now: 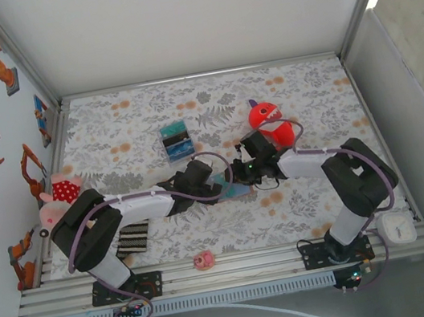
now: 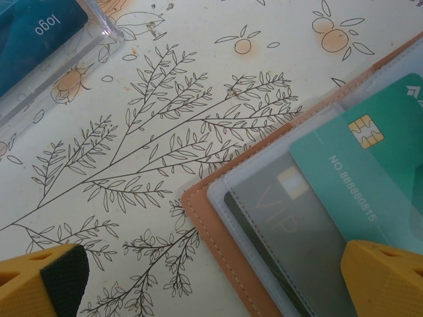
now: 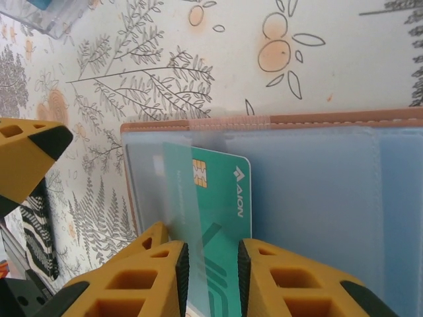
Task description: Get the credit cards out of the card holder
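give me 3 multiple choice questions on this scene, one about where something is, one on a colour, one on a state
1. Where does the striped block lie?
A) left of the card holder, toward the near edge of the table
B) on the near rail
C) inside the card holder

2. What colour is the chip card?
A) red
B) green
C) white

3. How is the left gripper?
A) shut on a card
B) shut on the block
C) wide open, gripping nothing

Answers:
1 A, the top view shows it nearer than the card holder.
2 B, both wrist views show its green face.
3 C, its fingers stand far apart.
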